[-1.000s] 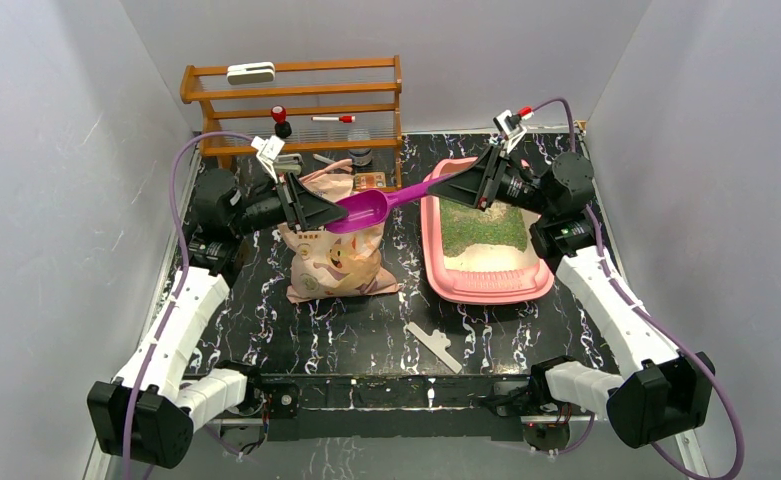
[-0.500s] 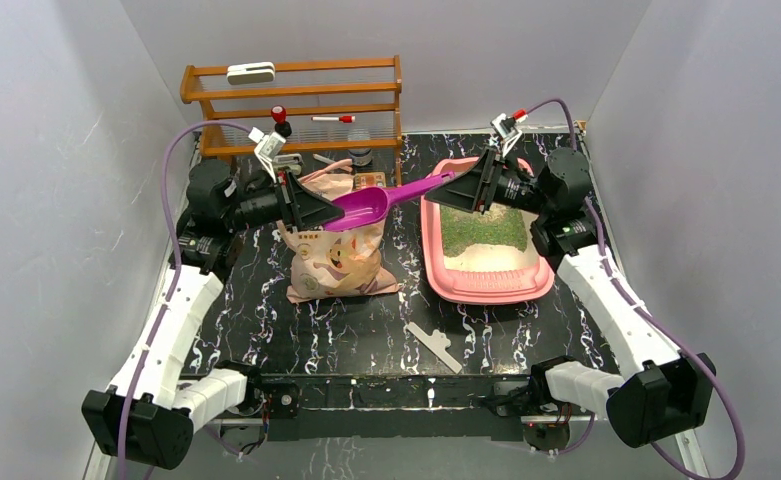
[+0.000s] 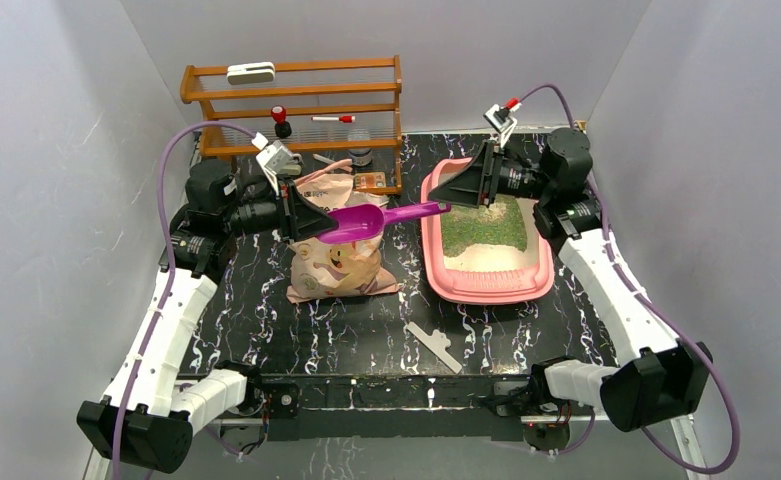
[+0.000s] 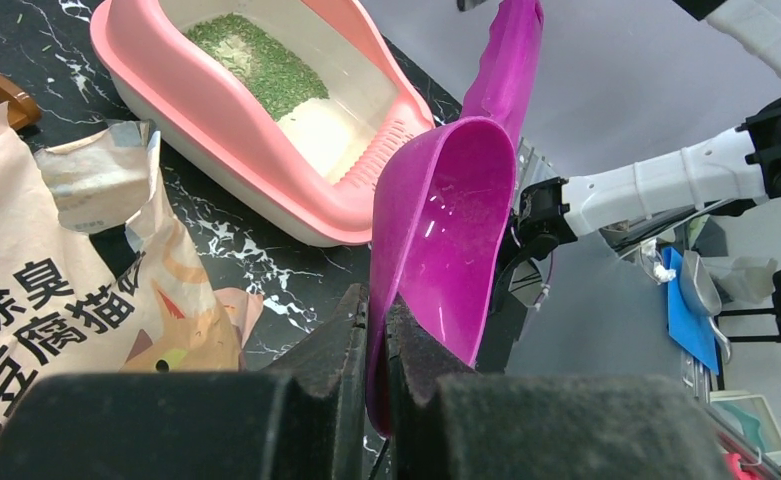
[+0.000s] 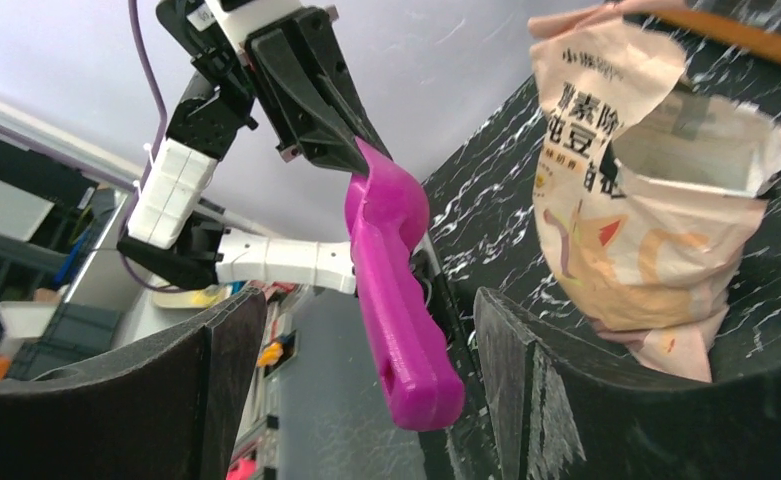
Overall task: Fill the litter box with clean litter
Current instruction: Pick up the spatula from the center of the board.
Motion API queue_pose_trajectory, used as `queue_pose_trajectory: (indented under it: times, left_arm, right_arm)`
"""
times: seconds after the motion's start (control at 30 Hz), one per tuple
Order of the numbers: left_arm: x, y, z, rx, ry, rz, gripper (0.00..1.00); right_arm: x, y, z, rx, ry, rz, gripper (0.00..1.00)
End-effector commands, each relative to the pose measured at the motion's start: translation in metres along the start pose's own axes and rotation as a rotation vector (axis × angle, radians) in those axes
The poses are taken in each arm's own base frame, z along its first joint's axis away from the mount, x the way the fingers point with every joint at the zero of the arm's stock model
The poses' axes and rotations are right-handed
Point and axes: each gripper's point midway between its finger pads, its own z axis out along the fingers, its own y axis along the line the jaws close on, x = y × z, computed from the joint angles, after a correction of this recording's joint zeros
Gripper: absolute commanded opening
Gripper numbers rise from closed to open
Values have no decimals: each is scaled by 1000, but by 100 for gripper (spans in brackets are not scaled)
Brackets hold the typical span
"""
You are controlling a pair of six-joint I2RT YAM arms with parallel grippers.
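Operator: Report state of left fingers (image 4: 336, 350).

Technician: Closed. They pinch the rim of the purple scoop (image 4: 446, 230) at its bowl end and hold it clear of the surface (image 3: 366, 330). The bowl interior shows no granules in the left wrist view.

Operator: State of right fingers (image 5: 216, 380)?

Technician: Spread apart. The end of the scoop handle lies between them, with a gap on each side, so they hold nothing.

Operator: Position of the scoop?

Technician: Roughly level, bowl to the left and handle to the right. The bowl sits above the open top of the beige bag (image 3: 336, 270), which lies on the surface. The handle reaches toward the left rim of the litter box (image 3: 486, 290).

Operator: Location of the litter box?

Technician: On the right half of the surface, long side running from near to far, just beside the bag.

Operator: Condition of the clean litter (image 3: 481, 225)?

Technician: Green granules cover the middle and far part of the tray floor. The near end shows bare cream plastic.

Operator: Other items?

Technician: Wooden rack (image 3: 296, 95) at the far edge, behind the bag.
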Motion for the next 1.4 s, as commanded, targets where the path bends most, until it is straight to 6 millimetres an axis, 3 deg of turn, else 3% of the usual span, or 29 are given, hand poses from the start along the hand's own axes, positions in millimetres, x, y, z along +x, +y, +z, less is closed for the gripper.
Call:
queue_pose_trajectory:
  times: [0.0,0.27,0.33,0.5,0.6,0.87,1.0,1.07,1.17,1.23,1.37]
  left_arm:
    - [-12,-15,-5,41,-24,93,0]
    - [-10,-15,-4,57,-16,111,0]
    - [-10,-14,-4,47,-20,116,0]
    - [-8,-10,-4,33,-19,124,0]
    - [-8,-8,-3,27,-18,120,0]
    - [-7,-3,-2,12,-19,119,0]
    - [-7,-1,-1,5,-20,117,0]
    - [-7,-1,-1,7,-20,118,0]
    - [-8,-1,-1,8,-21,121,0]
    - [-8,-2,-1,12,-21,121,0]
    - [-9,1,-1,-4,-26,117,0]
  right_arm:
    - [10,5,4,-75,103,56,82]
    - [36,15,31,-154,206,71,67]
    - [36,14,32,-156,207,81,57]
    - [39,15,34,-166,220,112,46]
    - [41,12,34,-161,225,127,34]
    - [44,12,37,-161,232,149,33]
    - [46,10,37,-153,231,166,48]
    - [46,9,37,-150,229,169,48]
    - [46,6,38,-140,224,177,38]
    - [46,5,38,-137,222,180,25]
    - [44,3,39,-121,206,178,9]
